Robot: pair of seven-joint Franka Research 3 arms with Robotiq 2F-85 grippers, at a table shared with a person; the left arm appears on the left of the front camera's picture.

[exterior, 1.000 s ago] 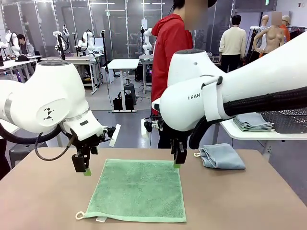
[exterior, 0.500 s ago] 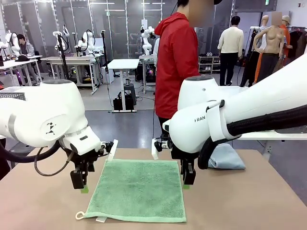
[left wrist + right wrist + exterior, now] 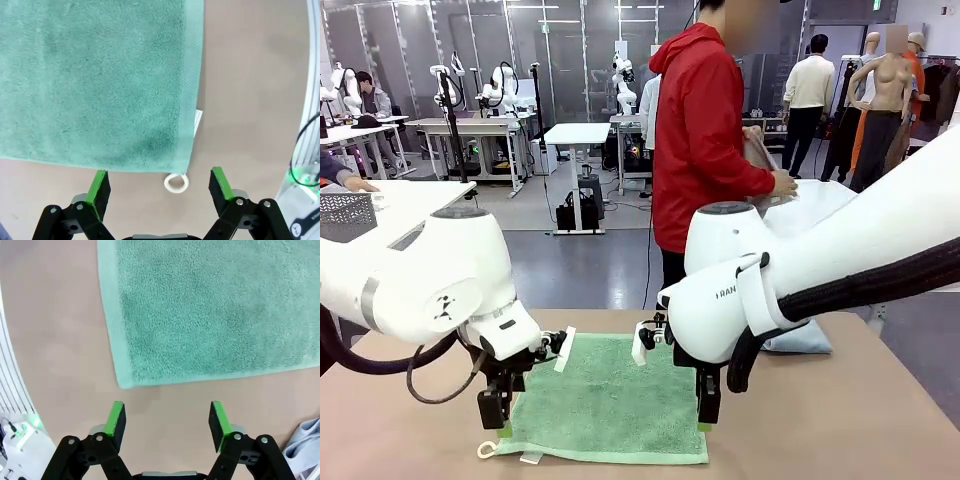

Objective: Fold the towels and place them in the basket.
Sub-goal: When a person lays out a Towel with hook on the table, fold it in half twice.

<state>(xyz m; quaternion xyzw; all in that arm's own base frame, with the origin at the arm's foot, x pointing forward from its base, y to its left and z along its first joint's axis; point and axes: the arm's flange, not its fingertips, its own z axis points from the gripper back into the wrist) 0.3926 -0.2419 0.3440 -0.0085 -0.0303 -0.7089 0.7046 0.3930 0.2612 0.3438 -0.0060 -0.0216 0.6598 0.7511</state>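
On the tabletop (image 3: 840,420) lay a flat green towel (image 3: 605,400); left tool (image 3: 498,424) and right tool (image 3: 706,420) hovered wide open, empty, at its near corners.

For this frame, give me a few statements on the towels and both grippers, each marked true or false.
1. The green towel lies spread flat on the table. True.
2. The left gripper is shut on the white loop. False: it is open near the loop, not touching it.
3. The right gripper is open and holds nothing. True.
4. The grey-blue towel lies on the green one. False: it lies apart, behind the right arm.
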